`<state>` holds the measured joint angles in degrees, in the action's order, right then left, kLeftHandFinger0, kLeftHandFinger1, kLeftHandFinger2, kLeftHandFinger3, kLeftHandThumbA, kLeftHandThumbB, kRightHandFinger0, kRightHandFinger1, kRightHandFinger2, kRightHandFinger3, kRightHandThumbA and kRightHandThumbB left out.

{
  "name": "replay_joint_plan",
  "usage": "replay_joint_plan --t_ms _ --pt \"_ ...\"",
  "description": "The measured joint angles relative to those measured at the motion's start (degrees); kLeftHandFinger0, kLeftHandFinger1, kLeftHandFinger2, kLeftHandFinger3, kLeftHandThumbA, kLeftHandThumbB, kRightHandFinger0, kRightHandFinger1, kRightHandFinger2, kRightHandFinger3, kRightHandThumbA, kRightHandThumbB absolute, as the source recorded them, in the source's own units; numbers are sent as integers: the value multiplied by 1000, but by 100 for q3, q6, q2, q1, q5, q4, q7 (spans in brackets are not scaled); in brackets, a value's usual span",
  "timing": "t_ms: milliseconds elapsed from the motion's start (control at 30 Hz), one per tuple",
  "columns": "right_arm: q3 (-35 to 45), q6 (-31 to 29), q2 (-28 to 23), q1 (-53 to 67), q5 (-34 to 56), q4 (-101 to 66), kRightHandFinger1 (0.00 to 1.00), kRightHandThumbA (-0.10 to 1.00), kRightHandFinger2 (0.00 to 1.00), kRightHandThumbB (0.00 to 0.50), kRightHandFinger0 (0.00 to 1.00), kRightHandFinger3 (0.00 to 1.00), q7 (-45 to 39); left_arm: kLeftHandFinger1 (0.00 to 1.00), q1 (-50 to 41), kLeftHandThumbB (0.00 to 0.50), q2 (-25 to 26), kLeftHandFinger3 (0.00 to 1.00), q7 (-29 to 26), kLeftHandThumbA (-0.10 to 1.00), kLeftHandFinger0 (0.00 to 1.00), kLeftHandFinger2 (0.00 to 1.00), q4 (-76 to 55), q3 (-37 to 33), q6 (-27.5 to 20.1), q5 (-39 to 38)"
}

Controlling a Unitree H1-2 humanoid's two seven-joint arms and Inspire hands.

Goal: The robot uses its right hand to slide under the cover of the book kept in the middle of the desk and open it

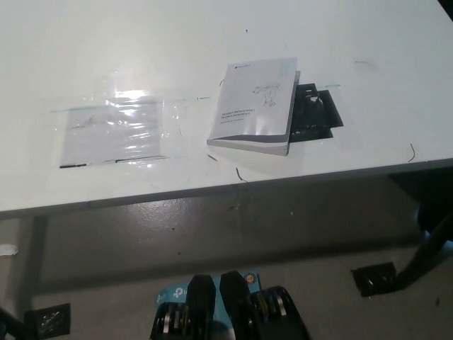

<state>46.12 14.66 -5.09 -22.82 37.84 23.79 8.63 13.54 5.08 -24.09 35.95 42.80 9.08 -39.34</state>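
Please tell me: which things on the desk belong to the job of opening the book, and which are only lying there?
For the job:
- book, closed, cover facing up
- desk it lies on

Only lying there:
- clear plastic sleeve, left of the book
- black object, partly under the book's right edge

Neither hand is in view.

1. Looks like a lab or test room: plain white desk [141, 42] with scuffs and pen marks.
2. Bare grey concrete floor [212, 241] underneath.
3. Taped-down plastic sheet [110, 131] marking a spot.
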Motion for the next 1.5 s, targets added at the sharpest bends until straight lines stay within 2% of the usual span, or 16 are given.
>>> replay_joint_plan --t_ms 133,167,200,300,333,500,600,667,733,800,867,1033,1200,1267,1400,1500 --pt "-105 -221 103 6 -42 472 744 956 866 129 696 1000 40 1000 3 0 0 1000 0 1000 1000 1000 5 0 -3 -2" --pt "-150 -295 162 6 -65 642 745 896 869 86 705 1000 55 1000 10 0 2 1000 0 1000 1000 1000 22 -1 -4 -2" --pt "-192 -342 197 6 -79 764 728 943 859 143 678 1000 63 1000 10 0 1 1000 1 1000 1000 1000 25 -3 -4 -2" --pt "-356 -519 302 4 -119 1207 697 931 847 160 633 1000 75 1000 8 0 2 1000 17 1000 1000 1000 38 -17 -10 -2" --pt "-399 -578 344 4 -129 1332 698 914 804 182 607 1000 75 1000 9 0 1 1000 31 1000 1000 1000 40 -24 -11 -3" --pt "-581 -825 574 -5 -188 1629 675 902 779 171 623 1000 77 989 43 0 -3 1000 69 1000 1000 996 40 -50 -13 -5" --pt "-698 -961 683 -16 -225 1792 645 897 759 185 614 944 85 993 84 0 -3 1000 69 1000 1000 998 36 -61 -17 0" --pt "-771 -1015 754 -19 -244 1882 700 912 783 174 654 956 95 999 102 0 -9 1000 71 1000 1000 1000 36 -73 -20 0" --pt "-853 -1085 785 -21 -263 1957 689 922 799 159 608 1000 99 1000 102 0 -12 1000 73 1000 1000 1000 35 -87 -20 0" --pt "-965 -1150 813 -18 -290 1996 645 928 777 172 551 1000 99 1000 101 0 -16 1000 72 1000 1000 1000 31 -89 -19 0" --pt "-1077 -1218 846 -19 -331 2026 690 937 801 160 573 1000 99 991 102 0 -16 1000 71 1000 1000 1000 30 -95 -17 -1" --pt "-1450 -1408 1011 -44 -458 2292 686 969 810 138 600 1000 80 1000 -91 0 -15 1000 106 1000 1000 1000 -285 -15 3 -56" --pt "-1784 -1565 1235 -46 -614 2554 630 867 767 139 555 1000 75 984 -423 0 13 1000 108 1000 1000 1000 -556 228 32 -162" --pt "-1837 -1619 1303 -54 -653 2556 646 874 782 152 593 1000 77 998 -426 0 14 1000 102 1000 1000 1000 -564 305 33 -200" --pt "-1953 -1698 1380 -118 -711 2547 636 856 768 149 579 1000 76 953 -382 0 24 1000 102 1000 1000 998 -597 346 34 -236" --pt "-1980 -1739 1356 -141 -736 2541 630 862 766 146 545 1000 78 919 -266 0 28 1000 109 1000 949 986 -585 330 31 -237"
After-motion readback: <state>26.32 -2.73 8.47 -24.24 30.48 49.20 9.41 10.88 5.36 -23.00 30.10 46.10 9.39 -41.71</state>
